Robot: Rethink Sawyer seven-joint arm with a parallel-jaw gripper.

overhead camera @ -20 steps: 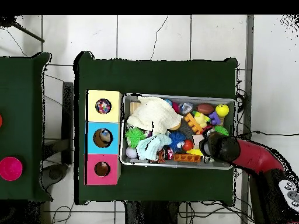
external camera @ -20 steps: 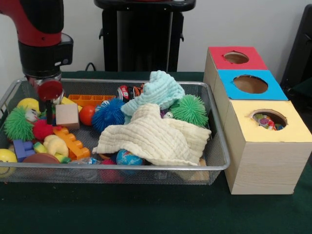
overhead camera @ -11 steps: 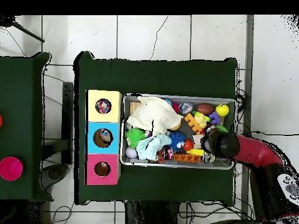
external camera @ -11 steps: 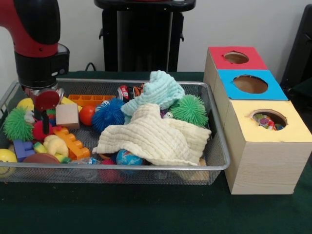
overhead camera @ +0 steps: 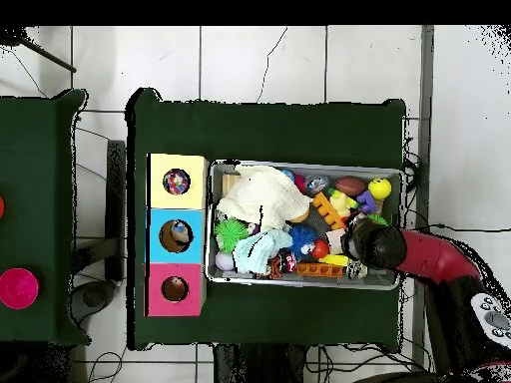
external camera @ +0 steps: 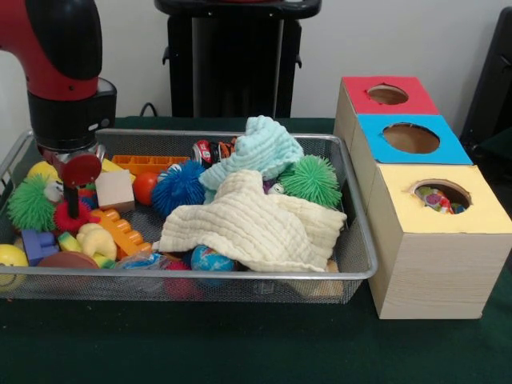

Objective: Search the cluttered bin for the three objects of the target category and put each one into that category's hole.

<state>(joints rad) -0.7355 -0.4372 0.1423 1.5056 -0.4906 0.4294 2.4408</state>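
Mesh bin (external camera: pixel 352 240) was crammed rim to rim; my gripper (external camera: pixel 74 210) sat low beside its end wall, finger state unreadable.

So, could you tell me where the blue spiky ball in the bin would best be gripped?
Probably from straight above, closing across the middle of the blue spiky ball. It is round and its top lies uncovered, while the mint cloth crowds one side and the red ball the other.

A wire-mesh bin (external camera: pixel 352 276) sat heaped with toys and two cloths. Beside the bin stood a row of three wooden boxes, topped red (external camera: pixel 416 104), blue (external camera: pixel 456 150) and yellow (external camera: pixel 480 218), each with a round hole; small objects showed inside the yellow one.
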